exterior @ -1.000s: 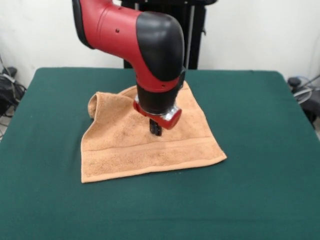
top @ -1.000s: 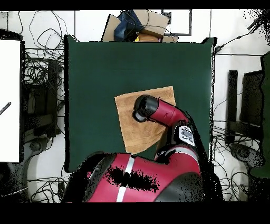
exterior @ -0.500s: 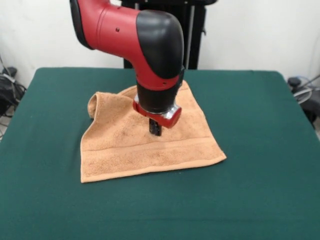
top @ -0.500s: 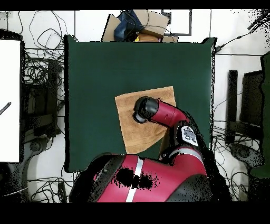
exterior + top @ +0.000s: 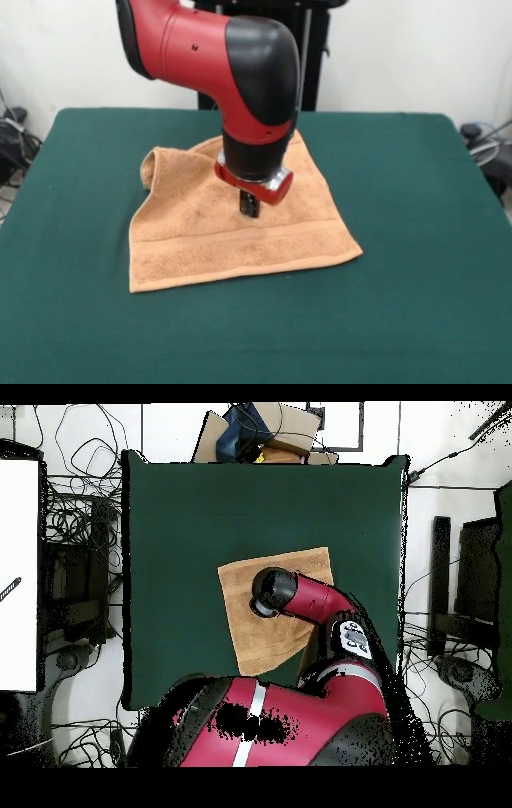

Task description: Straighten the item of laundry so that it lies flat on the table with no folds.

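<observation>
The robot's claw (image 5: 249,206) hangs just above the middle of an orange-tan towel (image 5: 200,232); it is clenched. The towel lies mid-tabletop (image 5: 400,304), roughly square with no clear long axis, skewed to the edges. One far corner (image 5: 150,168) remains folded over, so unfolding it seems next.
</observation>
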Robot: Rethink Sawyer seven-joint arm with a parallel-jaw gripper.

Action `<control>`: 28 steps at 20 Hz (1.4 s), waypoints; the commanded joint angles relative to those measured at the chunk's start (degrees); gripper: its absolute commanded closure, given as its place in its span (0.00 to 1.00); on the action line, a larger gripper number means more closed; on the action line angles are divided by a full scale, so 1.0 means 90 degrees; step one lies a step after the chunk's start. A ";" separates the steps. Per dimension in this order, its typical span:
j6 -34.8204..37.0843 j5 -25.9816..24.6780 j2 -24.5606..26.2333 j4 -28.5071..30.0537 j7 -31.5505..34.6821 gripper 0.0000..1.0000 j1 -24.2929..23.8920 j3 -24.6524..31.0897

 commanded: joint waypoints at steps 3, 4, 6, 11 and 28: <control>-0.1337 0.0325 0.1009 -0.0543 0.1475 1.00 0.0756 0.0461; -0.1327 0.0427 0.1014 -0.0583 0.1608 1.00 0.0865 0.0413; -0.1253 0.0625 0.1017 -0.0669 0.1831 1.00 0.1067 0.0322; -0.0850 0.1084 0.0953 -0.0801 0.2134 1.00 0.1424 0.0114; -0.1455 0.1494 0.0782 -0.0092 0.1380 1.00 0.1316 0.0180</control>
